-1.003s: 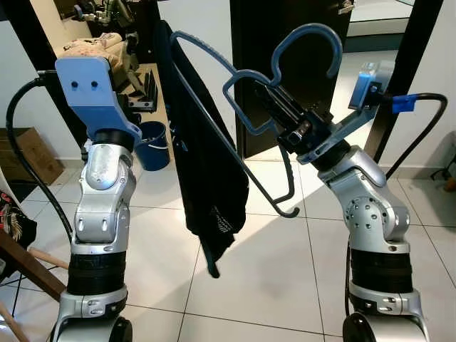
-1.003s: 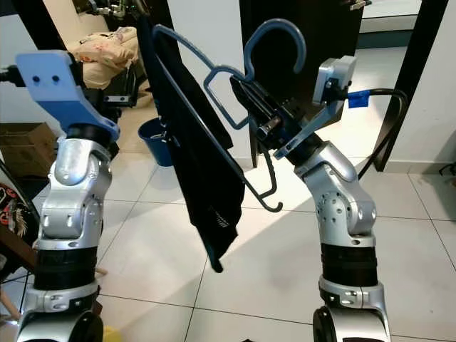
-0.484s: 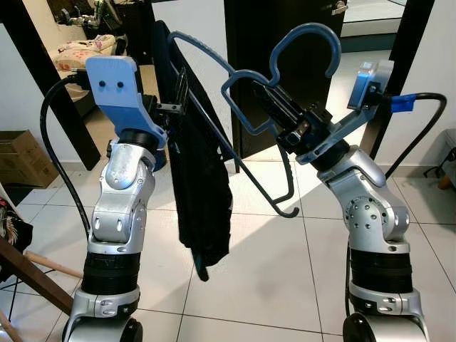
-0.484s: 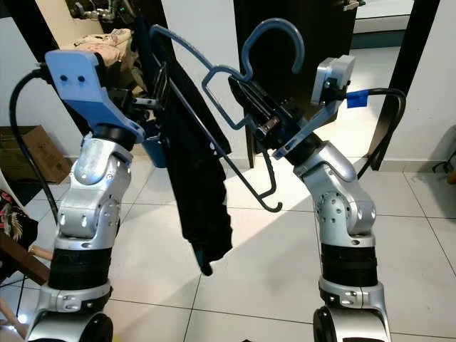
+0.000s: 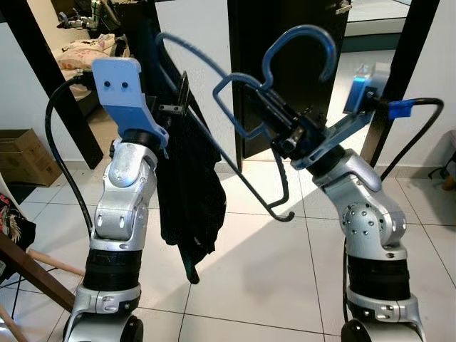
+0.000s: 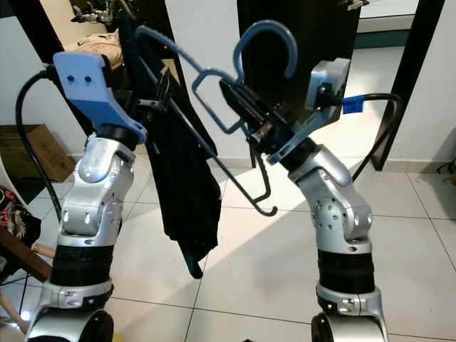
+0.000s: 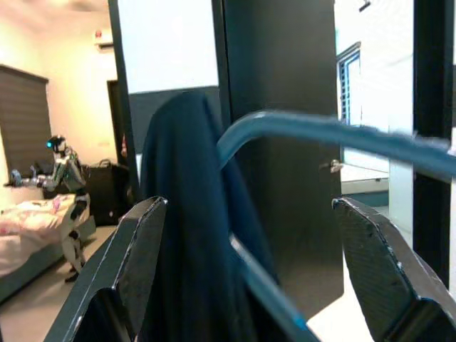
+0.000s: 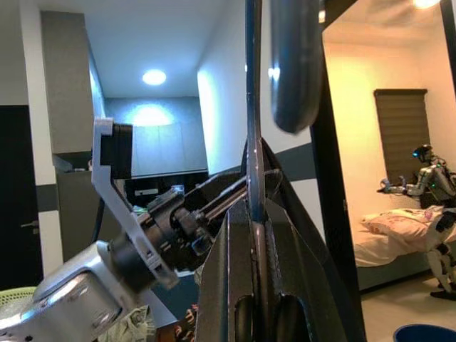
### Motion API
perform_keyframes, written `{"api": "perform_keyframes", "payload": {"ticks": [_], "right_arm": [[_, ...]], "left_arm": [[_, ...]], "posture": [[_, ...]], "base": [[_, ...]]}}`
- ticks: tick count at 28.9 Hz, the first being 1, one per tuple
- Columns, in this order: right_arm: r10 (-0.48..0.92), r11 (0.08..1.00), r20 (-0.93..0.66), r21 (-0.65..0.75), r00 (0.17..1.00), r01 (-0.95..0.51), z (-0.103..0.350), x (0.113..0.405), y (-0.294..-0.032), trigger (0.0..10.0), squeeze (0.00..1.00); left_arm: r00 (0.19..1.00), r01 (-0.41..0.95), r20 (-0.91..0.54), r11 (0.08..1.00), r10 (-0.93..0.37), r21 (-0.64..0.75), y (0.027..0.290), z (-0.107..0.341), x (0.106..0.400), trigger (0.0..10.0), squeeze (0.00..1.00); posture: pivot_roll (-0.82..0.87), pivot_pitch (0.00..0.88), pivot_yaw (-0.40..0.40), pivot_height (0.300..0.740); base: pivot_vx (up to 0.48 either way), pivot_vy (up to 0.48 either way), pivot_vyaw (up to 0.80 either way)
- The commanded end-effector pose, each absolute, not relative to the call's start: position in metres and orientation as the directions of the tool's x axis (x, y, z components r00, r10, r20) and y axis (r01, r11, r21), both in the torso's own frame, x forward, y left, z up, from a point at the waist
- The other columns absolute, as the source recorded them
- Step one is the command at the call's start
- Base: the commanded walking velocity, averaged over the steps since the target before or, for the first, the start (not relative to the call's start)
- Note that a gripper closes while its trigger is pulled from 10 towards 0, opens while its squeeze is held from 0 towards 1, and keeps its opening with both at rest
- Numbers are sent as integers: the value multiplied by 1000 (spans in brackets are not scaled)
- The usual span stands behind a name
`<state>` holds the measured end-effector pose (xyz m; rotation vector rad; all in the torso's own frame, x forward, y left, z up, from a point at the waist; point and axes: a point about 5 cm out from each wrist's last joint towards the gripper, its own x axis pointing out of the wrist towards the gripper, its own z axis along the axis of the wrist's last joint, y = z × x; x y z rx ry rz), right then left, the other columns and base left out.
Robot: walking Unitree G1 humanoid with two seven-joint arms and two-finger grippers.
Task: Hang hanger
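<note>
A blue wire hanger (image 5: 299, 30) is held up in front of me, with a dark garment (image 5: 189, 185) draped over its left arm and hanging down. My right gripper (image 5: 254, 94) is shut on the hanger just below the hook; its wrist view shows the wire (image 8: 251, 142) pinched between the fingers. My left gripper (image 5: 178, 100) is raised beside the garment-covered arm and is open. In the left wrist view the blue bar (image 7: 320, 132) and the garment (image 7: 185, 214) lie between the spread fingers (image 7: 142, 263), untouched.
A black door (image 5: 246, 28) and dark door frames stand straight ahead. A cardboard box (image 5: 21, 153) sits on the left, a wooden bar (image 5: 28, 271) at lower left. A bed (image 5: 82, 53) and another robot (image 7: 60, 153) are in the far room. Tiled floor (image 5: 263, 271) below.
My left arm swung in from the left and its gripper now sits at the garment-covered hanger arm. The right gripper has shifted the hanger slightly left, and the garment hangs further left.
</note>
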<state>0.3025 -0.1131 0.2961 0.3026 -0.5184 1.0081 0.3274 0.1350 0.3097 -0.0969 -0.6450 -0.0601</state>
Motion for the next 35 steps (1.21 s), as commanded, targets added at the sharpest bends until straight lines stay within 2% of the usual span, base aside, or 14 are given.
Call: {"api": "perform_keyframes", "payload": {"ticks": [1, 12, 13, 14, 17, 18, 35], "right_arm": [[731, 472, 567, -18, 380, -881, 302, 295, -108, 10000, 0], [732, 472, 563, -12, 384, -881, 299, 294, -107, 10000, 0], [731, 474, 563, -12, 386, -880, 300, 295, -108, 10000, 0], [730, 475, 564, -15, 385, -880, 301, 295, -108, 10000, 0], [730, 475, 564, -15, 385, -880, 301, 295, -108, 10000, 0], [730, 477, 564, -16, 386, -879, 302, 295, -108, 10000, 0], [727, 484, 567, -25, 386, -875, 304, 291, -111, 10000, 0]], "left_arm": [[804, 48, 594, 997, 1, -66, 143, 308, 330, 10000, 0], [792, 37, 610, 997, 11, -66, 146, 311, 327, 10000, 0], [795, 15, 605, 998, 30, -68, 149, 310, 327, 8392, 0], [797, -5, 602, 997, 48, -73, 153, 308, 327, 3529, 0], [797, -5, 602, 997, 48, -73, 153, 308, 327, 3529, 0], [797, -23, 601, 997, 66, -80, 156, 307, 327, 0, 0], [805, -40, 586, 994, 91, -99, 164, 306, 331, 0, 0]], "posture": [[-45, 0, 120, 740], [-43, 0, 120, 740], [-42, 0, 117, 740], [-44, 0, 116, 740], [-44, 0, 116, 740], [-45, 0, 114, 740], [-59, 0, 130, 740]], "base": [[0, 0, 0], [0, 0, 0], [0, 0, 0], [0, 0, 0], [0, 0, 0], [0, 0, 0], [0, 0, 0]]}}
